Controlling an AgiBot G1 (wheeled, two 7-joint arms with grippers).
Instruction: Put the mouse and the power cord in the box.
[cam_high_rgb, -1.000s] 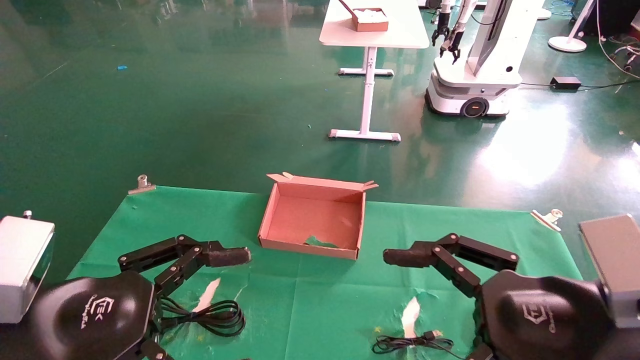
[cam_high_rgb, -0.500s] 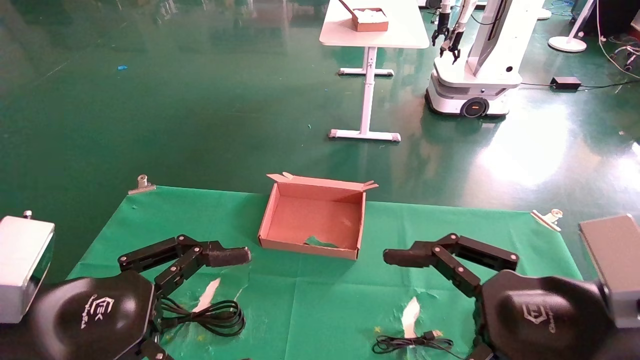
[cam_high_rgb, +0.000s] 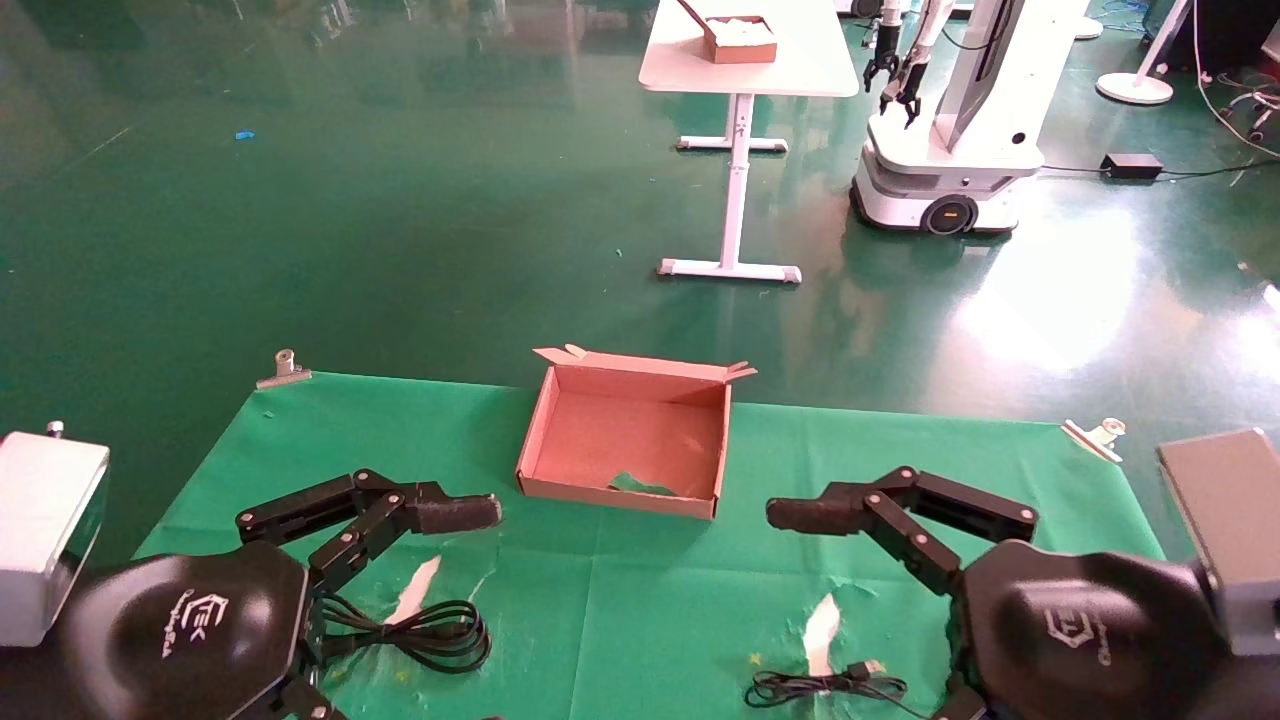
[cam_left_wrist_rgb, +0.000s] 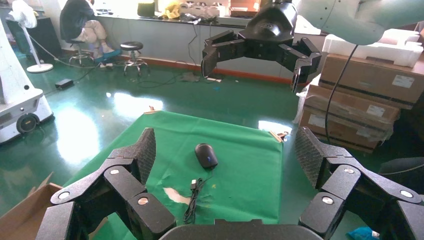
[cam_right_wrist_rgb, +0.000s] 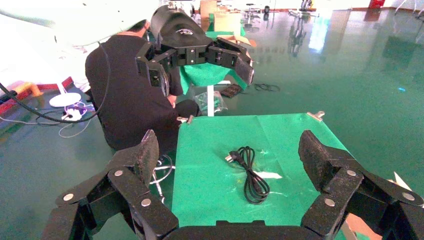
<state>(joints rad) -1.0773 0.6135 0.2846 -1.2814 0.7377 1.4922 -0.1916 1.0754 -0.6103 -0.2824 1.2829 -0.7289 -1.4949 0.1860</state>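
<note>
- Left tool (cam_high_rgb: 470, 513): released, fingers spread wide, empty, hovering over the desk's (cam_high_rgb: 600, 620) left near part.
- Power cord (cam_high_rgb: 420, 632): coiled on the desk just beside the left tool, partly hidden behind it.
- Box (cam_high_rgb: 628, 440): open, centre-rear.
- Mouse (cam_left_wrist_rgb: 206, 155): body hidden in head view; only its cable shows.
- Right tool (cam_high_rgb: 800, 515): released, empty, near right.
</note>
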